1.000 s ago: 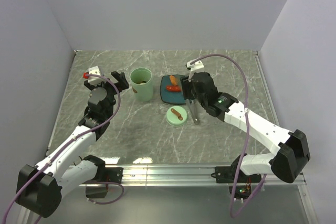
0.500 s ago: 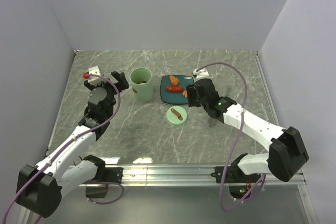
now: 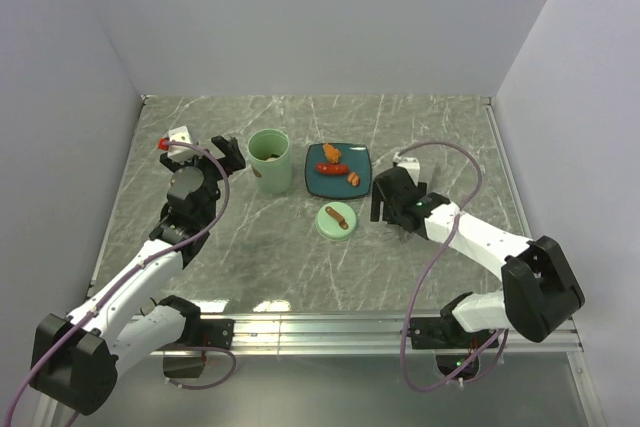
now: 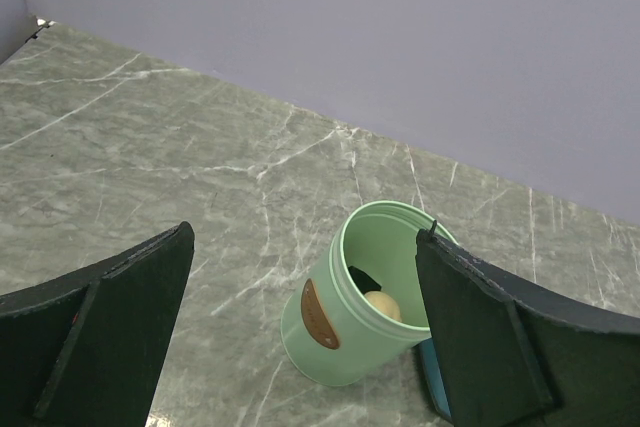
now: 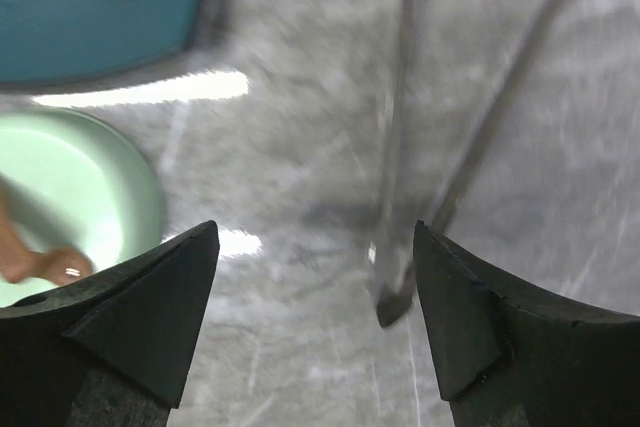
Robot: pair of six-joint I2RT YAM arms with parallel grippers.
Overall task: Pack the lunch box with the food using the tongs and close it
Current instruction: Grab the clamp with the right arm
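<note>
The mint-green lunch box (image 3: pixel 269 159) stands upright and uncovered left of the teal plate (image 3: pixel 352 160). In the left wrist view a beige ball (image 4: pixel 382 304) lies inside the lunch box (image 4: pixel 340 332). Its lid (image 3: pixel 335 220) lies flat in front of the plate. Food on the plate: a red sausage (image 3: pixel 331 167), an orange piece (image 3: pixel 330 151), a fried chunk (image 3: pixel 353 178). My left gripper (image 4: pixel 307 234) is open, short of the box. My right gripper (image 5: pixel 315 229) is open low over the table; the blurred tongs (image 5: pixel 398 167) lie between its fingers, near the right one. The arm hides them from above.
The lid (image 5: pixel 80 207) sits just left of my right gripper (image 3: pixel 383 209), with the plate's corner (image 5: pixel 150 17) beyond it. My left gripper (image 3: pixel 225 154) hovers close to the box's left side. Walls close the table at the back and both sides.
My right gripper has pulled back from the plate toward the near right, come down and opened. The tongs it carried now lie on the table. The left arm has not moved.
</note>
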